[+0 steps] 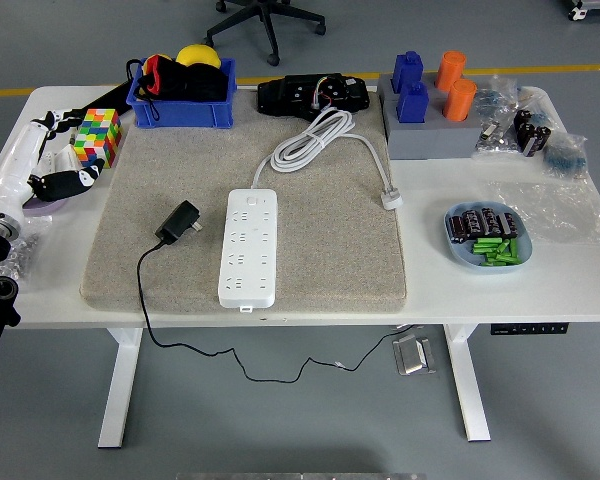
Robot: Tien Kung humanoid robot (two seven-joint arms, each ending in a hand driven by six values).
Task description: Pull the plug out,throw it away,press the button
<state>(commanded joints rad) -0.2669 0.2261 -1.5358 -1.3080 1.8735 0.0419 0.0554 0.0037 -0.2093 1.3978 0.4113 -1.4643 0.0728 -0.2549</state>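
The black plug (179, 221) lies on the grey mat (320, 225), at nine o'clock of the white power strip (249, 246), unplugged. Left hand (65, 181) rests at the table's left edge, fingers loosely open, empty.

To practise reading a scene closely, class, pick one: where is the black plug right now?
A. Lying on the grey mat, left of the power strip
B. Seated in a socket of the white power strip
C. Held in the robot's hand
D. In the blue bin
A: the black plug lies loose on the grey mat, just left of the white power strip, in no socket.
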